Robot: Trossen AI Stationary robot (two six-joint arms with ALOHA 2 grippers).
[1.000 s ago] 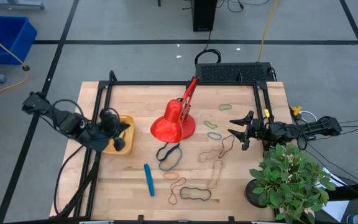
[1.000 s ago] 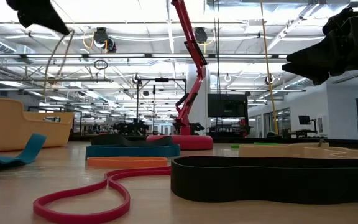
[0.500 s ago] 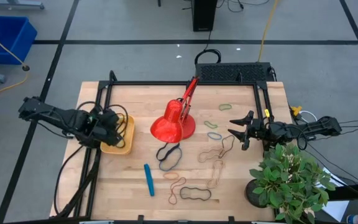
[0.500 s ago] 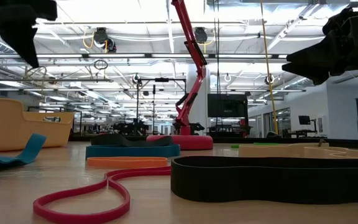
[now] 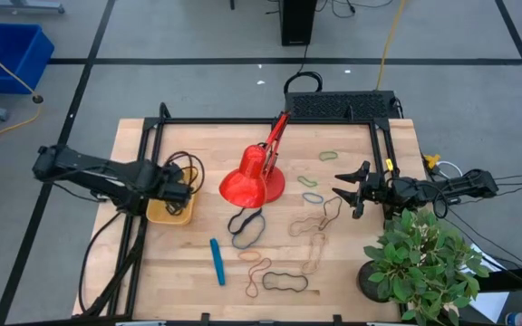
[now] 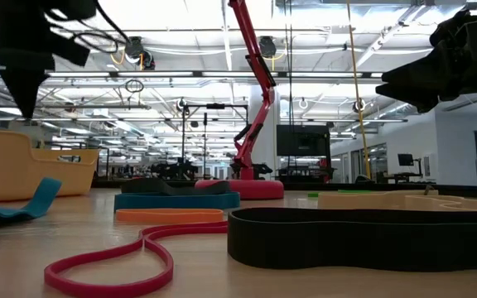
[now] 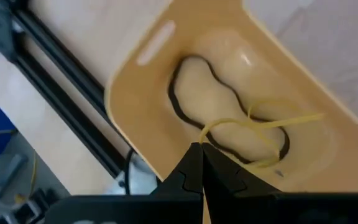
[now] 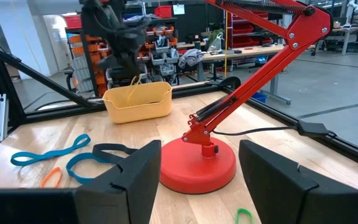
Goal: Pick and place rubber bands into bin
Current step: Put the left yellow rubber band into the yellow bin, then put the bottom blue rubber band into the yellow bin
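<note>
**Left gripper over the bin with a tan band**

No brand, label or writing can be read in any view.

In the high view the left gripper (image 5: 178, 191) sits over the bin (image 5: 172, 211) at the left middle of the frame, but its fingers cannot be made out there. The left wrist view shows them: the tips are pressed together on a tan band (image 7: 260, 123) that loops out above the bin's floor. That view alone shows inside the bin (image 7: 142, 81), where a black band (image 7: 185, 106) lies on the bottom.

The right gripper (image 5: 352, 192) hangs at the right middle of the high view, beside the plant (image 5: 424, 263). In the right wrist view its fingers (image 8: 135, 180) stand wide apart with nothing between them, and the lamp (image 8: 197, 163) base lies beyond.

More bands (image 5: 279, 282) are strewn across the table (image 5: 179, 281) below and right of the lamp (image 5: 252, 186) in the high view, near a blue band (image 5: 217, 261).
</note>
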